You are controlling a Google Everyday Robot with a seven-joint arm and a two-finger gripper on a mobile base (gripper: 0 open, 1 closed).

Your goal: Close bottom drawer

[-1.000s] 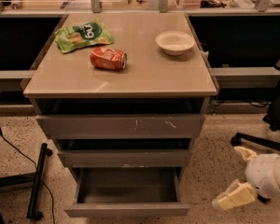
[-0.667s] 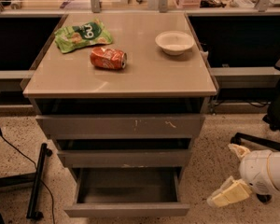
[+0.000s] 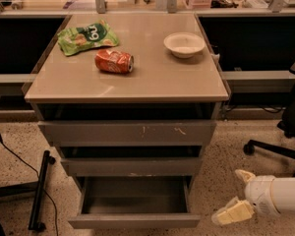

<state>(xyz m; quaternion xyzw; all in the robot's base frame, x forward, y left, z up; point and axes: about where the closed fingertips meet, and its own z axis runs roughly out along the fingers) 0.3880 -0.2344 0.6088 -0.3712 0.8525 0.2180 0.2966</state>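
The bottom drawer (image 3: 132,221) is the lowest of three grey drawers and is pulled far out, so its empty grey box interior (image 3: 132,196) shows. The middle drawer (image 3: 132,166) and the scratched top drawer (image 3: 128,132) stick out a little less. My gripper (image 3: 237,194) hangs low at the lower right, just right of the bottom drawer's front corner and apart from it. Its pale fingers (image 3: 231,213) are open with nothing between them.
On the cabinet top (image 3: 152,80) lie a green snack bag (image 3: 87,37), a red can (image 3: 114,61) on its side and a white bowl (image 3: 184,44). An office chair base (image 3: 275,149) stands at the right. A black stand leg (image 3: 41,191) and a cable lie on the floor at the left.
My gripper has moved left and slightly down, closer to the bottom drawer's right front corner. The drawers have not moved.
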